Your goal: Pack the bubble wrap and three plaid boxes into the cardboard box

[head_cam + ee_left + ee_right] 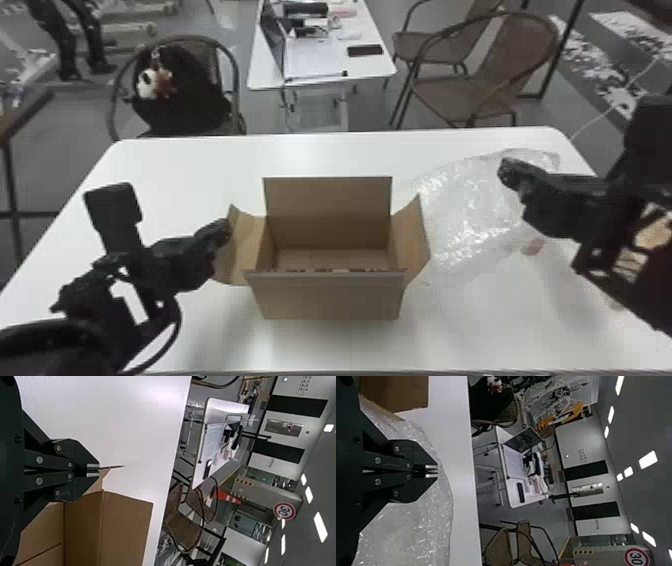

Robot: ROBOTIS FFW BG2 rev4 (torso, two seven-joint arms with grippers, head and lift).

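Likely due leftward into the cardboard box (327,297), with bubble wrap (465,215) to gather.
Spread beside the right flap (411,240), slanting outward under the nearer right gripper (432,471), nearly closed; cannot tell if pinching film. Clamped on the left flap (245,240) with the left gripper (93,470).

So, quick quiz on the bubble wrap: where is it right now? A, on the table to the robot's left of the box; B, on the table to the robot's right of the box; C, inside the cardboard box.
B: the bubble wrap lies spread on the white table, right of the cardboard box.
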